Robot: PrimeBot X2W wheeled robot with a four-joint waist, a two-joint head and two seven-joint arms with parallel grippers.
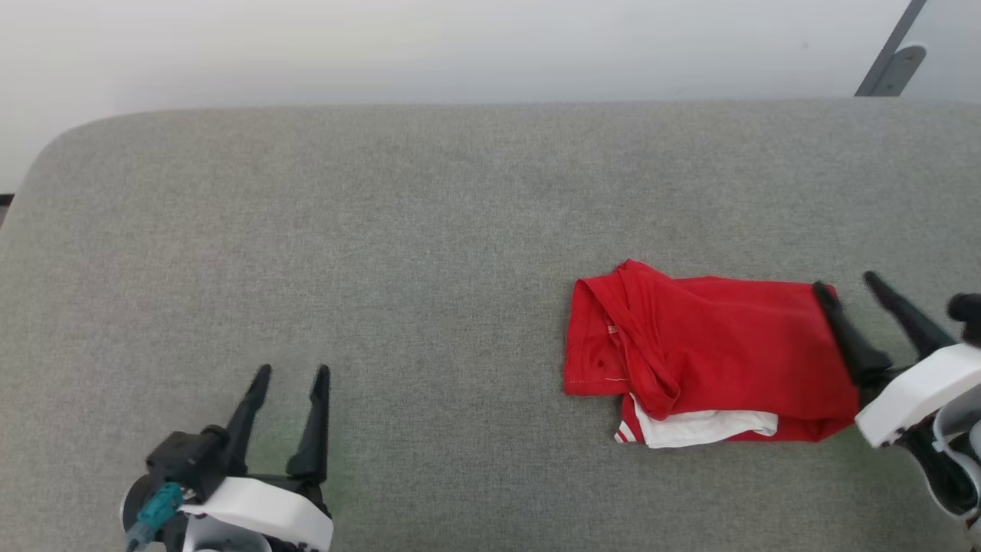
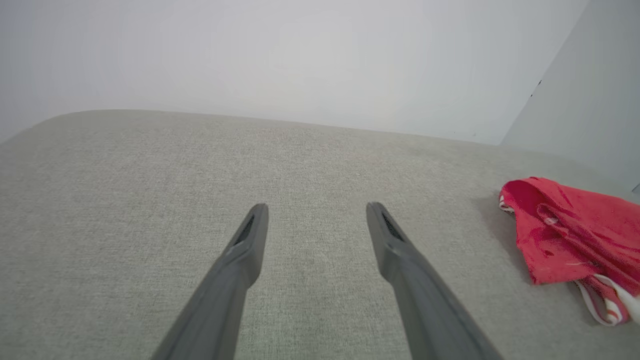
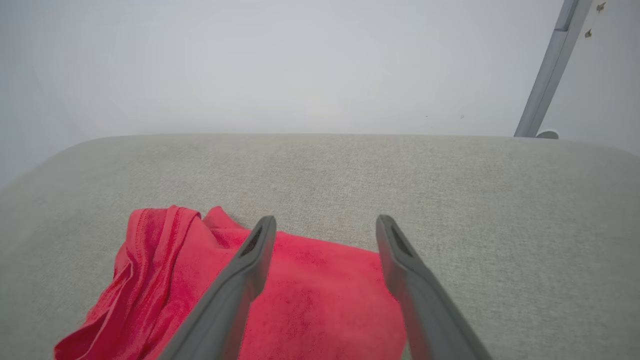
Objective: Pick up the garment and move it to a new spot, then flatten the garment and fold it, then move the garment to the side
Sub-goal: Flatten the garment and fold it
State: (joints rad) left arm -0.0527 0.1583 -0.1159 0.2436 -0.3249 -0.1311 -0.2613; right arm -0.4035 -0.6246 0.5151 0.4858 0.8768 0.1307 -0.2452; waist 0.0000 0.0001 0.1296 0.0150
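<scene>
Upholstery in grey weave covered the wide cushion (image 1: 383,230), with a pale wall (image 1: 460,46) behind it and a slanted grey pole (image 1: 889,57) at the far right corner. The garment (image 1: 713,353) lay folded into a rough rectangle on the right half of the cushion, red side up, with a white sleeve section and striped trim showing at its near edge. Nothing stood between it and either arm. The right end effector (image 1: 845,280) had its fingers well apart and held nothing. One finger crossed the garment's right edge and the other was over bare cushion, though contact with the cloth was hard to judge. The left end effector (image 1: 293,369) sat well apart from the garment at the near left, fingers spread and empty.
</scene>
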